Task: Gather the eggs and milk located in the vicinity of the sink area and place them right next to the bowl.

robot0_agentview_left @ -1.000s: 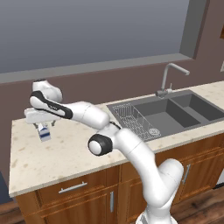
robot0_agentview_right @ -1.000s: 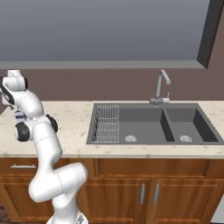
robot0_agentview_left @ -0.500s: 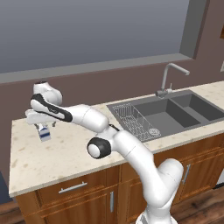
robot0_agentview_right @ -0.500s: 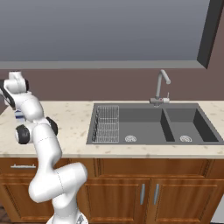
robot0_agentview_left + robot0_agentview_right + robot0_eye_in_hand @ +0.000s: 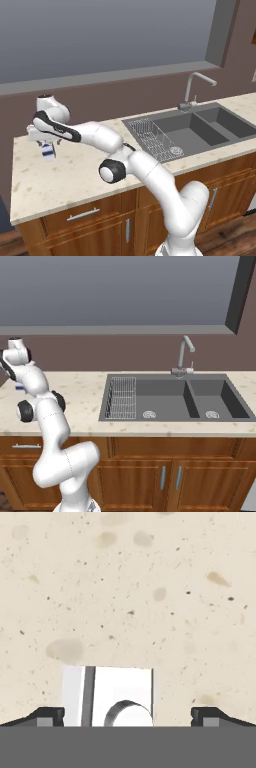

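The milk [image 5: 48, 150] is seen standing upright on the speckled surface [image 5: 75, 175], at its far left end and well apart from the sink [image 5: 192, 130], with the end effector [image 5: 46, 143] poised directly above it. From the hand view, the carton's white top [image 5: 107, 696] is framed between the two dark fingertips [image 5: 47, 716], which are spread wider than the carton and are not pressed against it; the milk is judged to be about to be gripped rather than already gripped. No eggs and no bowl can be made out on the surface shown, so how much of the gathering is left cannot be told. The arm is stretched far out to the robot's left, the wrist bent downward over the carton.
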